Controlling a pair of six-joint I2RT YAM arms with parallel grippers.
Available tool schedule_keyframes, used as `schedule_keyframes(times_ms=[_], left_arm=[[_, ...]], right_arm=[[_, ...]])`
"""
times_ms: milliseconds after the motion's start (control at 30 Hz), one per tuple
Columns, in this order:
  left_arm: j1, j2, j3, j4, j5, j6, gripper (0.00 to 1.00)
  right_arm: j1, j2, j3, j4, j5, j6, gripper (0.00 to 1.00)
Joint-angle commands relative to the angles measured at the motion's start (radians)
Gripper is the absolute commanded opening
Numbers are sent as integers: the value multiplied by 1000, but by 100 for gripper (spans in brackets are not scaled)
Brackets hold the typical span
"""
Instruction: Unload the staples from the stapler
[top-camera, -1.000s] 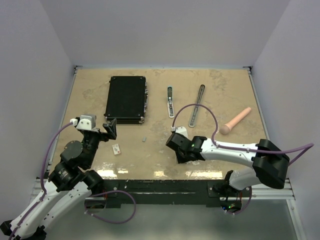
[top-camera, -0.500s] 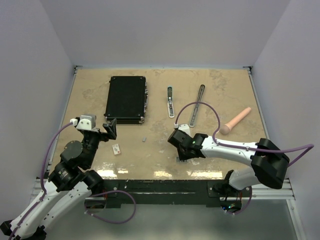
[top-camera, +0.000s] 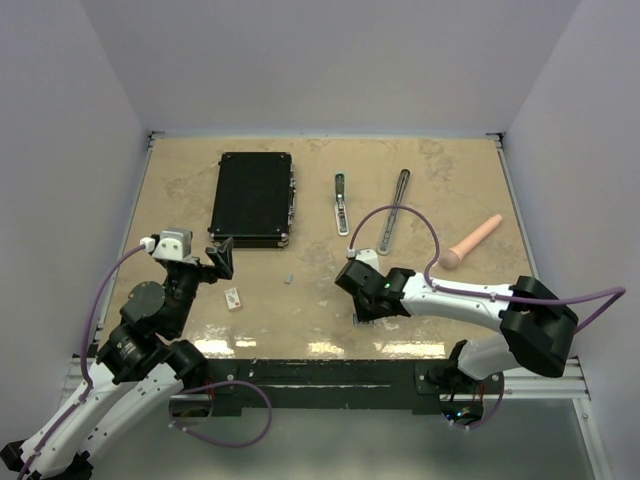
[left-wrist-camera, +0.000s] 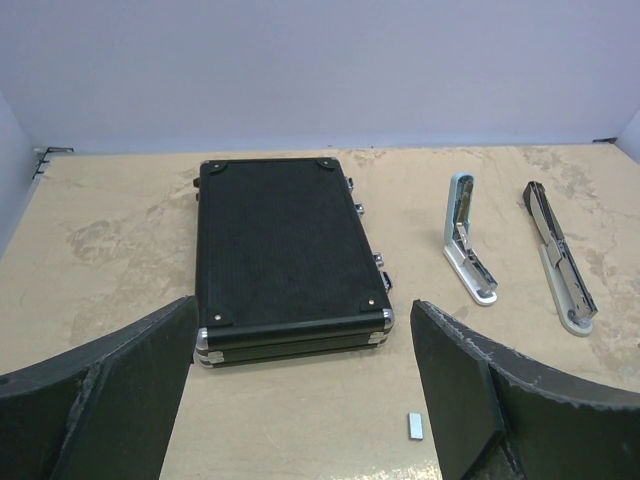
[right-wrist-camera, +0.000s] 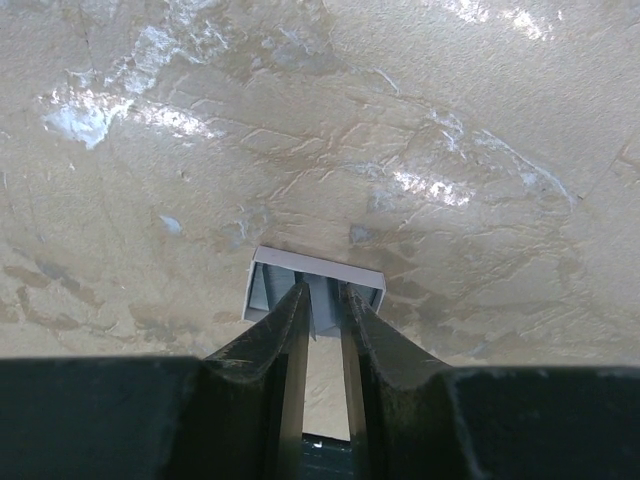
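Two slim grey staplers lie at the back of the table: a short one, opened up, and a longer one (top-camera: 393, 210); both show in the left wrist view. My right gripper (top-camera: 361, 312) points down at the table, its jaws nearly together on a silvery-grey block of staples (right-wrist-camera: 315, 275) lying on the surface; the tips (right-wrist-camera: 325, 300) pinch its middle. Another tiny staple piece (top-camera: 288, 279) lies loose, also in the left wrist view (left-wrist-camera: 415, 425). My left gripper (top-camera: 220, 257) is open and empty, hovering (left-wrist-camera: 300, 400) near it.
A flat black case (top-camera: 252, 198) lies at the back left. A small white tile (top-camera: 233, 298) sits near my left gripper. A pink cylinder (top-camera: 472, 242) lies at the right. The walls enclose the table on three sides.
My right gripper has shifted a little to the right and away from the near edge, then settled. The left arm has not moved.
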Motion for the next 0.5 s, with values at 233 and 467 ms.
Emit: schedule_keyframes(times_ms=[233,467], left_arm=[[-2,-3,10,33,5,-5,91],[-2,-6,10,33,5,-5,91]], right_arm=[[-3,1,-30,39,-11,13,19],[-1,-10,-33,41,-4,28,15]])
